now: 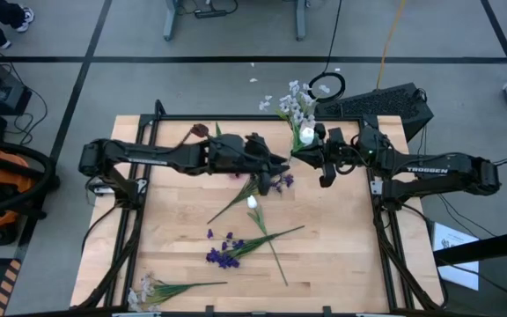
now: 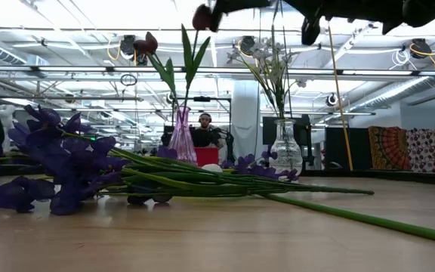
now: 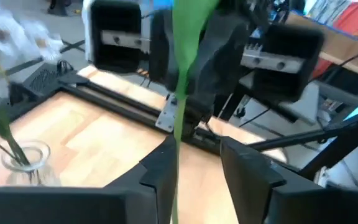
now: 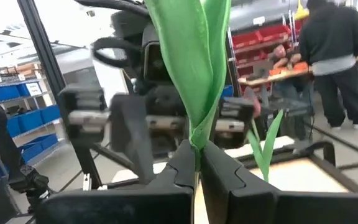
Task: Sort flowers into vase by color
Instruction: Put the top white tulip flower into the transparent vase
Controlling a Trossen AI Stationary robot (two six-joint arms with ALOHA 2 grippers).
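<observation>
Purple flowers lie nearest, at the left of the low view, on the bench. Right gripper, jaws pressed together, pinches a white tulip stem at center-right of the high view. Left gripper has spread jaws around that stem.

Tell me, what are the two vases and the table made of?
The clear vase looks like shiny glass or clear plastic: you see stems straight through it. The purple vase seems the same, tinted and see-through; glass or plastic, hard to tell. The table looks like pale wood, with plank lines and grain showing.
</observation>
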